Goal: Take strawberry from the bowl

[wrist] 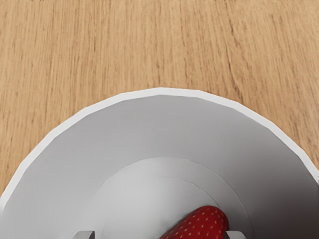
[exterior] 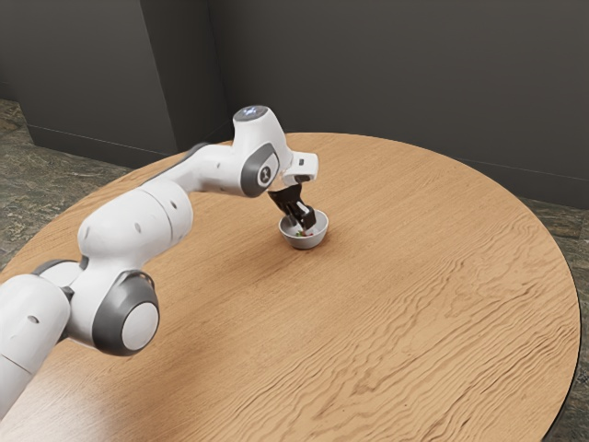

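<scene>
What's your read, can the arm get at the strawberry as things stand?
Probably yes: the gripper is at the bowl, open, fingertips seen either side of the strawberry, and nothing visible lies over the fruit.

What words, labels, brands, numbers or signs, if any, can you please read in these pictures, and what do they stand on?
None can be read.
Too small to read: a pale mark on the arm's top cap.
Too small to read: a pale emblem on the dark joint cap below it.
No text shows on the bowl or the strawberry.
</scene>
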Controlling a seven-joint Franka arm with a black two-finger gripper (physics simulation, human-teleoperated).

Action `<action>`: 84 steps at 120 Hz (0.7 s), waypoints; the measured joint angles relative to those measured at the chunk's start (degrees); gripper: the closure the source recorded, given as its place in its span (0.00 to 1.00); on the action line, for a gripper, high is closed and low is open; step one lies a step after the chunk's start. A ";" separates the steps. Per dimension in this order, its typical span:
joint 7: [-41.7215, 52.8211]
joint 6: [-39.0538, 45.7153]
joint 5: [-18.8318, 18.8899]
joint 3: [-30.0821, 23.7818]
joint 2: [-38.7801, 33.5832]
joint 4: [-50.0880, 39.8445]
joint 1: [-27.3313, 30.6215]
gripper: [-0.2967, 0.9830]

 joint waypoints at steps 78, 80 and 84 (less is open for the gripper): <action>0.31 1.14 0.28 -2.26 0.27 -1.11 1.05 0.66; 0.29 1.16 0.28 -2.31 0.27 -1.14 1.08 0.66; 0.26 1.18 0.29 -2.45 0.27 -1.18 1.11 0.66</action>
